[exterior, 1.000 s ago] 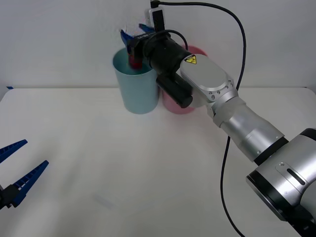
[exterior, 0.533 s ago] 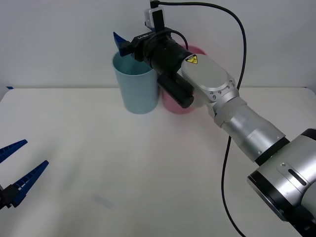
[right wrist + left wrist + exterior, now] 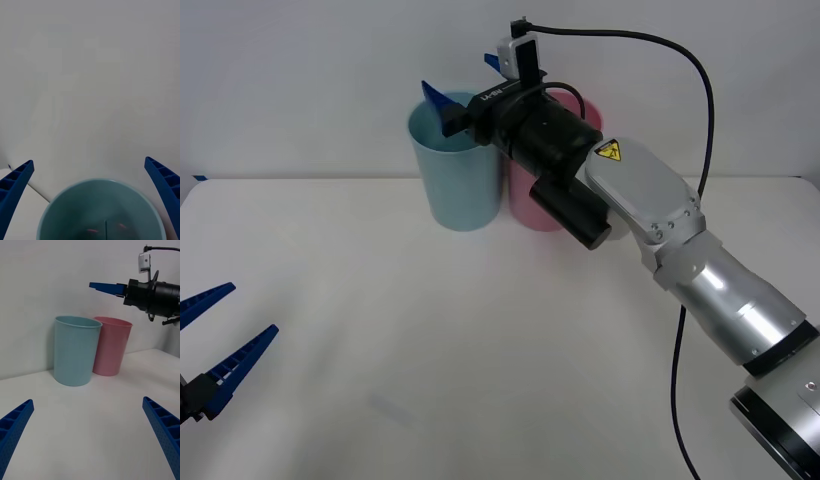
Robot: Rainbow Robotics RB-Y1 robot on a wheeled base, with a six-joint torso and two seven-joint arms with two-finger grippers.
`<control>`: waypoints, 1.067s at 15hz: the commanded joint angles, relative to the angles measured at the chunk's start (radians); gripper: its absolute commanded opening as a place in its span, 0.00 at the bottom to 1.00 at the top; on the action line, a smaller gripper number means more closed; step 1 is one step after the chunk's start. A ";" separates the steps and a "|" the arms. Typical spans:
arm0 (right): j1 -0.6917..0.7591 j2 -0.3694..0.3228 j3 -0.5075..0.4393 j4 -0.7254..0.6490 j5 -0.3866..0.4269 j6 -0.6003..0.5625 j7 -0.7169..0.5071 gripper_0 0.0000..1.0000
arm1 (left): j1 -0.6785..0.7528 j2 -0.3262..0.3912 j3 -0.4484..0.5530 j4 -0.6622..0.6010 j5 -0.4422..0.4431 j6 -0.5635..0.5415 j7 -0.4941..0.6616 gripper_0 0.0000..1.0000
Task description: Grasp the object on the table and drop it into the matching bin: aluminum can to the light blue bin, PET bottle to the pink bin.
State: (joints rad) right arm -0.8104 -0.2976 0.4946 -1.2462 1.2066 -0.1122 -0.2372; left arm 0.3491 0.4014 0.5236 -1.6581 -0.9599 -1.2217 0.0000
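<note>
Right wrist view: right pincer [image 3: 90,195] spread, empty, above tall light blue plastic bin [image 3: 101,210] — moving away after dropping.
Inside: red glints, likely the can.
Left pincer [image 3: 215,345]: apart, parked over the white counter [image 3: 430,350].

We find one sign to read: a small yellow triangular warning label [image 3: 608,151] with a black symbol inside it, stuck on the silver-grey rounded housing of the right arm [image 3: 642,195], just behind its black wrist section. A short line of white lettering [image 3: 496,94] runs along the black mount at that wrist, but it is too small for us to make out. We read no other text, brand or number.
</note>
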 commanded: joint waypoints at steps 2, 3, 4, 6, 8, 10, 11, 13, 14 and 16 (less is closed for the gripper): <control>0.128 -0.113 0.009 -0.197 -0.013 -0.060 -0.004 1.00 | 0.000 0.000 0.000 0.000 0.000 0.000 0.000 1.00; 0.157 -0.144 0.009 -0.237 -0.019 -0.073 -0.004 1.00 | 0.000 0.000 0.000 0.000 0.000 0.000 0.000 1.00; 0.206 -0.193 0.009 -0.299 -0.047 -0.095 0.004 1.00 | 0.000 0.000 0.000 0.000 0.000 0.000 0.000 1.00; 0.274 -0.278 0.009 -0.391 -0.105 -0.129 0.018 1.00 | 0.000 0.000 0.000 0.000 0.000 0.000 0.000 1.00; 0.359 -0.365 0.007 -0.495 -0.162 -0.136 0.041 1.00 | 0.000 0.000 0.000 0.000 0.000 0.000 0.000 1.00; 0.428 -0.425 -0.002 -0.564 -0.202 -0.142 0.064 1.00 | 0.000 0.000 0.000 0.000 0.000 0.000 0.000 1.00; 0.464 -0.445 -0.022 -0.587 -0.217 -0.169 0.078 1.00 | 0.000 0.000 0.000 0.000 0.000 0.000 0.000 1.00; 0.533 -0.451 -0.087 -0.596 -0.237 -0.250 0.160 1.00 | 0.000 0.000 0.000 0.000 0.000 0.000 0.000 1.00; 0.565 -0.454 -0.119 -0.596 -0.243 -0.290 0.185 1.00 | 0.000 0.000 0.000 0.000 0.000 0.000 0.000 1.00; 0.622 -0.463 -0.166 -0.596 -0.260 -0.357 0.230 1.00 | 0.000 0.000 0.000 0.000 0.000 0.000 0.000 1.00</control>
State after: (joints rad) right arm -0.2078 -0.7575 0.3453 -1.8425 0.9523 -0.4466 -0.0226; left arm 0.3491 0.4014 0.5236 -1.6581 -0.9599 -1.2217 0.0000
